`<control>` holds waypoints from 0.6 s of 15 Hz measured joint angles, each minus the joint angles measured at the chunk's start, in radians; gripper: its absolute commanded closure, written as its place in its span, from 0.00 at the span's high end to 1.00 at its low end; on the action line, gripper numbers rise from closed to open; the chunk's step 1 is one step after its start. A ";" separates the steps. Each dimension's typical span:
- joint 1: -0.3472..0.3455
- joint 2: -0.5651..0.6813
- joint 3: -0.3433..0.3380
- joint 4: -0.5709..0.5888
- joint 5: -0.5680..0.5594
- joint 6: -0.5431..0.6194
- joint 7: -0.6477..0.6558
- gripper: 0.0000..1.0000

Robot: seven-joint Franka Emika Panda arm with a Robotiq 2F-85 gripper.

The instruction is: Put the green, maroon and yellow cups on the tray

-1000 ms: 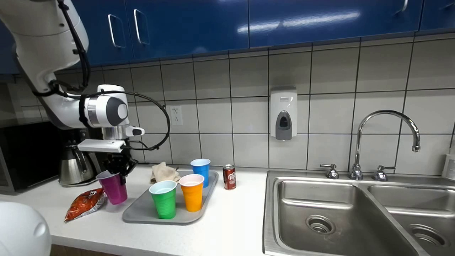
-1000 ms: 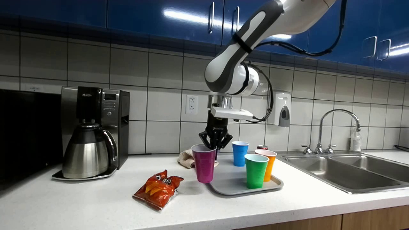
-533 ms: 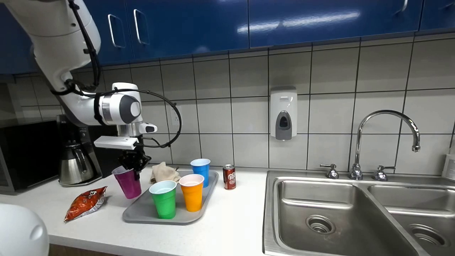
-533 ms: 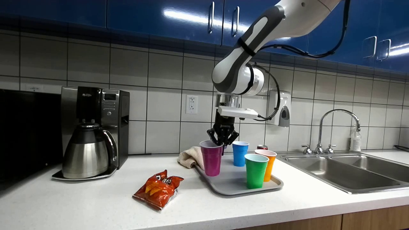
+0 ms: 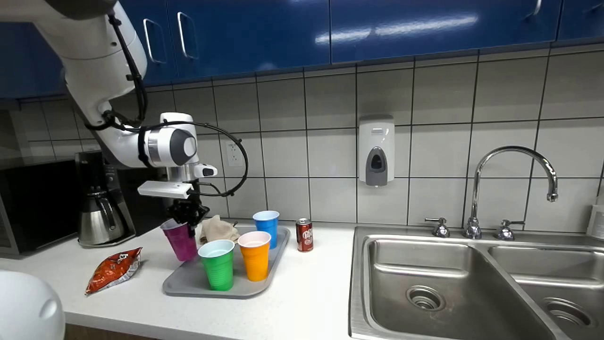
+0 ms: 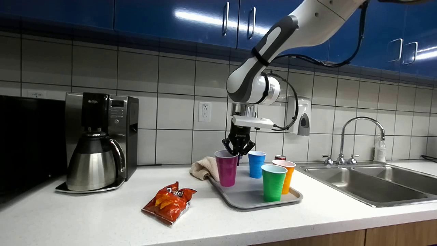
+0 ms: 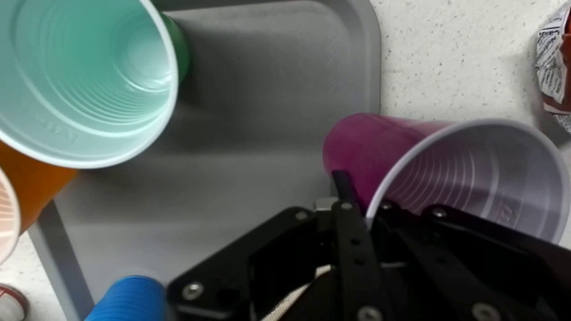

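Chip bag (image 6: pixel 169 204): red, lying on the countertop (image 6: pixel 102 222); apart from the tray.
Tray (image 6: pixel 244 195): grey, flat on the countertop, between the chip bag and the sink (image 5: pixel 361 283).
Green cup (image 5: pixel 219 269): upright on the tray, near the front rim, mouth up.
Yellow cup (image 5: pixel 256 261): upright on the tray, just beside the green cup, on the sink side.
Maroon cup (image 6: pixel 226 172): held at the tray rim that faces the chip bag; in the wrist view, the base overlaps this rim. In an exterior view, the mouth leans away from the green cup. Contact between base and tray: cannot be told.
Gripper (image 6: pixel 238 158): pointing down; jaws clamped on the wall of the maroon cup at its lip, one finger (image 7: pixel 344 189) outside the cup.
Blue cup (image 6: pixel 256 165): upright on the rear part of the tray.
Cloth (image 5: pixel 219 230): beige, crumpled, at the rear corner of the tray.
Can (image 5: pixel 304 236): upright on the countertop, beside the tray.
Coffee maker (image 6: pixel 102 123): well apart from the tray.
Faucet (image 5: pixel 473 230): chrome, behind the sink.
Soap dispenser (image 5: pixel 376 137): mounted on the tiled wall.
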 measured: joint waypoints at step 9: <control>0.000 0.112 -0.037 0.106 -0.016 0.000 0.040 0.00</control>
